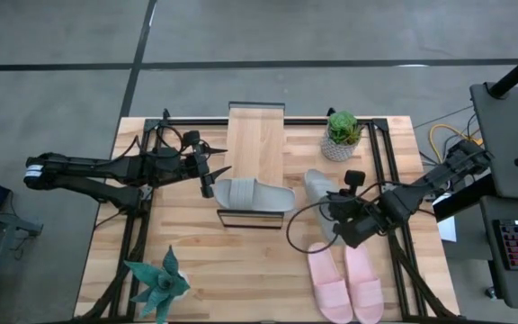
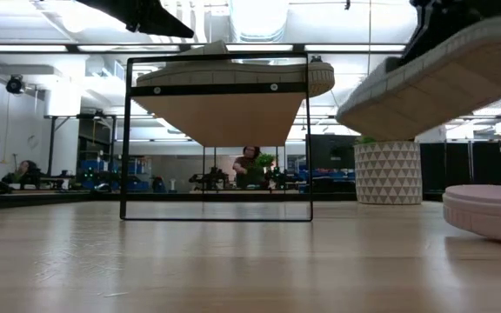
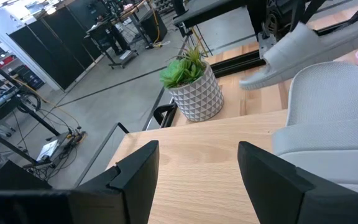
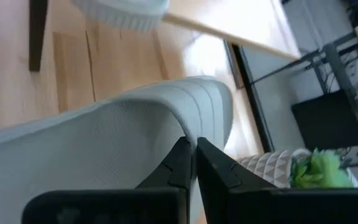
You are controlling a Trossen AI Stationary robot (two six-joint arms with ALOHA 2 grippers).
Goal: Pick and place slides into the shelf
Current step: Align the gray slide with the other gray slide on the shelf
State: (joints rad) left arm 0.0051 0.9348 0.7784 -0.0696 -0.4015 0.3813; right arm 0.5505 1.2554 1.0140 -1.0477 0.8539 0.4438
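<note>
The shelf point(image 1: 256, 135), a light wood plank on a thin black frame, stands mid-table. One grey slide point(image 1: 254, 194) lies flat on the plank's near end and also shows in the low view point(image 2: 233, 74). My left gripper point(image 1: 212, 175) is open at that slide's left end, its fingers point(image 3: 197, 180) over the plank beside the slide point(image 3: 334, 118). My right gripper point(image 1: 342, 214) is shut on the second grey slide point(image 1: 322, 187), right of the shelf. The pink pair point(image 1: 344, 279) lies sole-down on the table near the right near corner. My left gripper: one finger point(image 3: 272, 180) stands right beside the grey slide on the shelf; I cannot tell whether it touches. My right gripper pinches the second grey slide's ribbed strap point(image 4: 207, 134) at its edge between the two shut fingers. The slide is lifted clear and tilted point(image 2: 442, 78), its lower end toward the shelf.
A potted plant in a white patterned pot point(image 1: 341, 137) stands right of the shelf's far end. A spiky green plant point(image 1: 160, 283) sits at the table's near left corner. Black frame rails point(image 1: 380, 162) run along both sides. Bare tabletop point(image 1: 241, 261) lies near the shelf's near end.
</note>
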